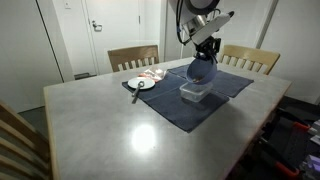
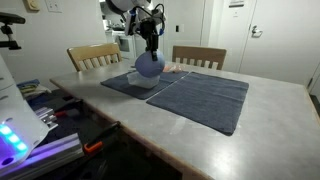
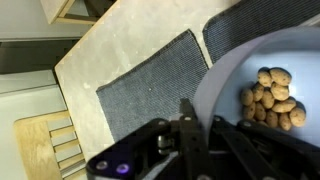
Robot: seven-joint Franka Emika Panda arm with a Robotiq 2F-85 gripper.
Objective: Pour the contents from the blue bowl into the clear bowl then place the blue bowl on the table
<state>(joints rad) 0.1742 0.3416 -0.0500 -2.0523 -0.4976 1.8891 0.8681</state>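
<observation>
My gripper [image 1: 205,50] is shut on the rim of the blue bowl [image 1: 201,70] and holds it steeply tilted, almost on edge, just above the clear bowl [image 1: 195,91]. The clear bowl sits on the dark blue cloth [image 1: 178,105] on the table [image 1: 120,140]. In the other exterior view the blue bowl [image 2: 149,66] hangs under the gripper [image 2: 152,44], and the clear bowl [image 2: 141,81] shows just below it. In the wrist view the fingers [image 3: 200,118] clamp the blue bowl's wall [image 3: 232,72]. Several tan nuts [image 3: 270,96] lie heaped inside.
A white plate [image 1: 141,83] with a dark utensil lies on the cloth beside the clear bowl. A red-and-white plastic bag [image 1: 153,73] lies behind it. Wooden chairs [image 1: 133,56] stand at the far side. A second dark cloth [image 2: 205,98] covers the table's middle.
</observation>
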